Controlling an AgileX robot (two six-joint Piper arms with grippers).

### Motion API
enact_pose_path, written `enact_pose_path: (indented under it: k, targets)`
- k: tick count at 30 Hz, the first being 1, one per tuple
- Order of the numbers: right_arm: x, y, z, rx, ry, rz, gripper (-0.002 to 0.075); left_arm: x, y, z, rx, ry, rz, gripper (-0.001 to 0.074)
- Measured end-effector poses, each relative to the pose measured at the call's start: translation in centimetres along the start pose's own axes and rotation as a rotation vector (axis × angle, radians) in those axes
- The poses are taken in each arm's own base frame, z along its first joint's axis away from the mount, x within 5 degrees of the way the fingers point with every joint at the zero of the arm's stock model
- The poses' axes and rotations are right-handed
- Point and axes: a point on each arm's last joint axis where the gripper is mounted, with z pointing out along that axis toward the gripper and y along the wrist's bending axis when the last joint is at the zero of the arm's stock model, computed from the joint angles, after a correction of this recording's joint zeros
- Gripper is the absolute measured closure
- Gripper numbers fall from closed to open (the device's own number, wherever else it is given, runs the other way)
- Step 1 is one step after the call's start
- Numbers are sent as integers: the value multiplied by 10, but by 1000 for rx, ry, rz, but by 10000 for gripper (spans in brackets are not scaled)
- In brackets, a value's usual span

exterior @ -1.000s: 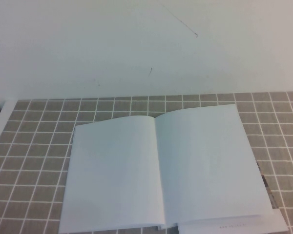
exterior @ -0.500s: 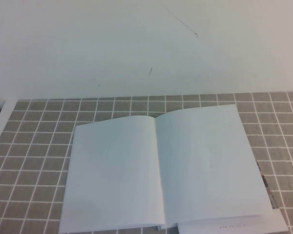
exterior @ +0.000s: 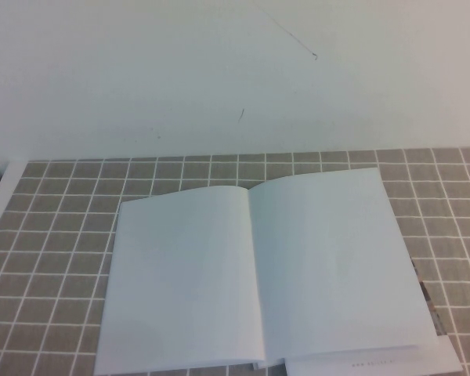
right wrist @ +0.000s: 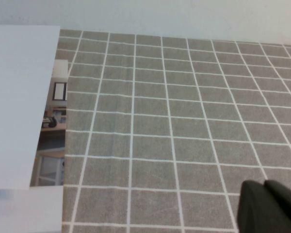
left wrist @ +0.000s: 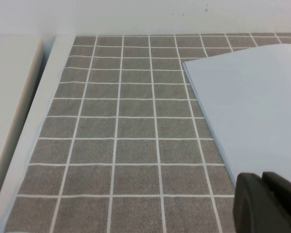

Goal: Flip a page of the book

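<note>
The large thin white-paged book (exterior: 258, 274) lies open in the high view's lower centre on the grey tiled mat (exterior: 63, 235), bare tiles flanking both outer edges, while the left gripper (left wrist: 266, 204) and right gripper (right wrist: 269, 206) hover outside that view, fingers apparently pressed together.

The grey tiled tabletop (exterior: 55, 235) carries the open book (exterior: 258, 274), which lies over a printed sheet (right wrist: 53, 141).

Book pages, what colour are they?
Blank white, clearest in the high view: book.
</note>
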Motion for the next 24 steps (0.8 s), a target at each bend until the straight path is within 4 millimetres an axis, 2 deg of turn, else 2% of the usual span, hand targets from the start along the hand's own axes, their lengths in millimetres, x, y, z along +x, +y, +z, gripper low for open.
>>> enact_pose_path:
  k: [24]
  targets:
    - [0, 0, 0, 0, 0, 0, 728, 0, 3, 0, -62, -6, -19, 738]
